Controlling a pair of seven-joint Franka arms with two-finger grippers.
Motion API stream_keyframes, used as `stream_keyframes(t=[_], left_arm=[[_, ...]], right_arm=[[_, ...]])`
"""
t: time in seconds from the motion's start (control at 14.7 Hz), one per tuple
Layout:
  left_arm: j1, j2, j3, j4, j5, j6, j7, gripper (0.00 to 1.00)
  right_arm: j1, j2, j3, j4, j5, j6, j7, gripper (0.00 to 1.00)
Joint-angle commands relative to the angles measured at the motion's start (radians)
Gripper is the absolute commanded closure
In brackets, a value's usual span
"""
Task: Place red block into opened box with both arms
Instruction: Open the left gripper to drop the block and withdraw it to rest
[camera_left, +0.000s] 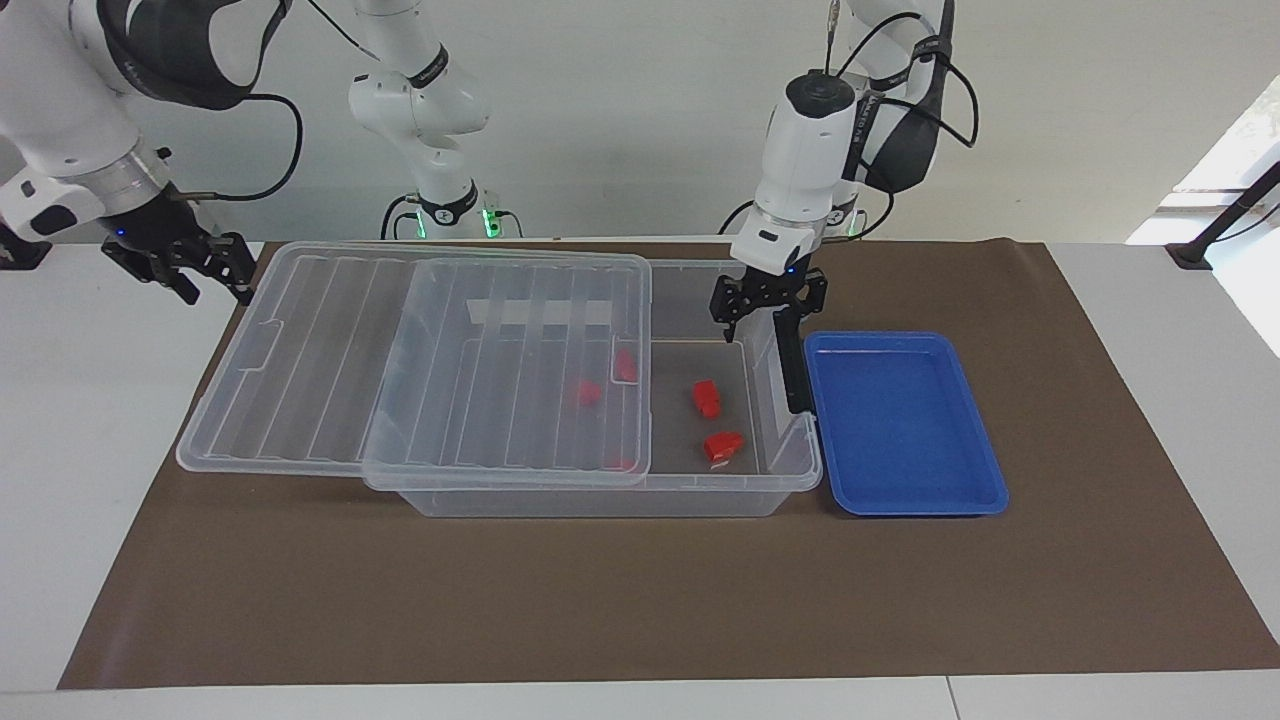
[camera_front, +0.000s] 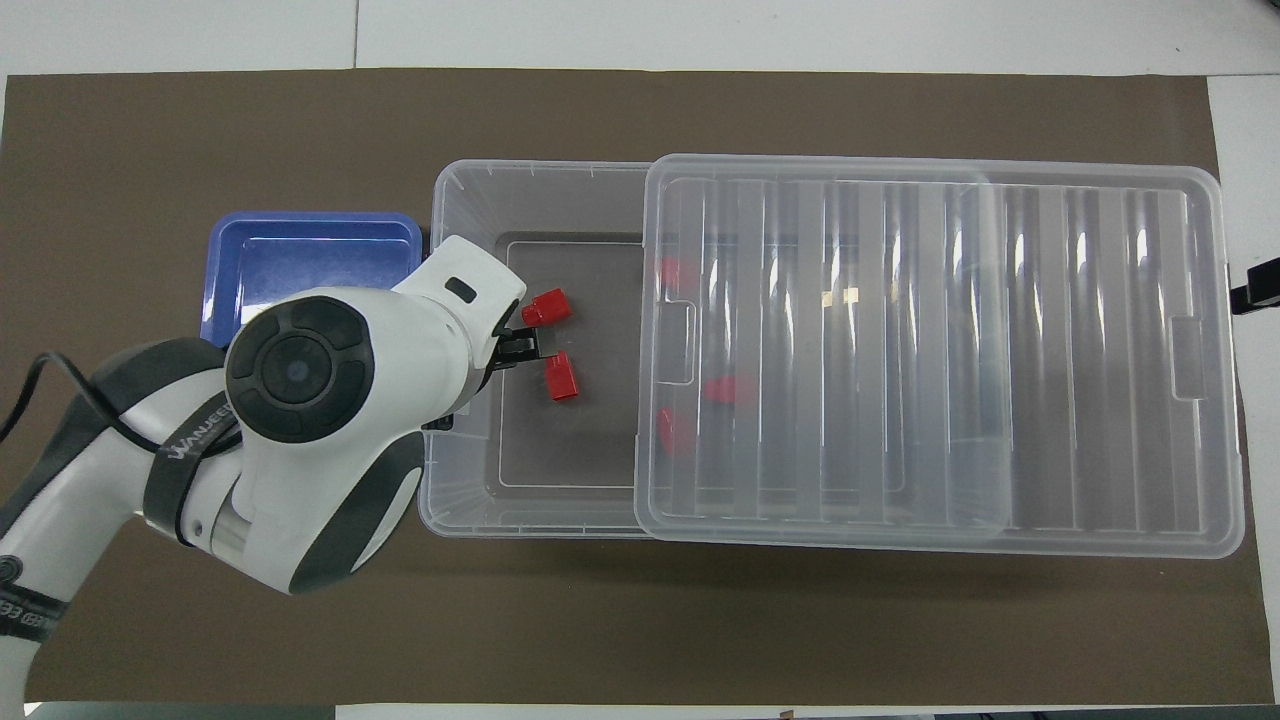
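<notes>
My left gripper hangs above the latch end of the box, over the rim nearest the blue tray. Its fingers are spread wide and hold nothing.

The red block lies on the box floor, below the left gripper and a little toward the box's middle. Its long axis runs roughly along the near-far line of the surface. A second red block lies just beside it, farther from my bases, tilted across that line. My judgement: the placement appears done, and any regrasp would call for a straight descent with the fingers straddling the block's short sides.

Containers:
- Box: open at the latch end only. The ribbed clear lid is slid toward the right arm's end, covers most of the box and overhangs it there. Two red blocks lie in the uncovered part; at least three more show through the lid.
- Blue tray: touching or just beside the box's latch end, with nothing in it.

My right gripper is moving through the air off the overhanging end of the lid, near its corner but apart from it. It holds nothing; its fingers are well parted but closing.

The left arm is nearer the blocks.
</notes>
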Motion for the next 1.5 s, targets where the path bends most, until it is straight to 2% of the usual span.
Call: stream_keyframes(t=[0.0,0.27,0.61,1.02,1.16,1.43], left_arm=[[0.104,-0.016,-0.003,-0.013,0.009,-0.063,0.14,0.0],[0.239,-0.023,-0.003,-0.01,0.009,-0.092,0.279,0.0],[0.335,-0.035,-0.001,0.036,0.009,-0.146,0.365,0.0],[0.425,-0.03,0.002,0.199,0.006,-0.325,0.521,0.0],[0.456,-0.029,0.002,0.256,-0.026,-0.394,0.584,0.0],[0.487,-0.042,0.0,0.256,-0.03,-0.419,0.624,0.0]], right_arm=[[-0.011,-0.02,-0.034,-0.069,0.007,0.039,-0.077,1.0],[-0.011,-0.044,-0.104,-0.128,0.002,0.084,-0.126,1.0],[-0.013,-0.046,-0.167,-0.195,-0.002,0.151,-0.236,1.0],[-0.011,-0.035,-0.149,-0.306,-0.002,0.272,-0.227,1.0],[-0.011,-0.035,-0.118,-0.317,-0.002,0.283,-0.201,1.0],[-0.01,-0.039,-0.058,-0.343,-0.002,0.296,-0.103,1.0]])
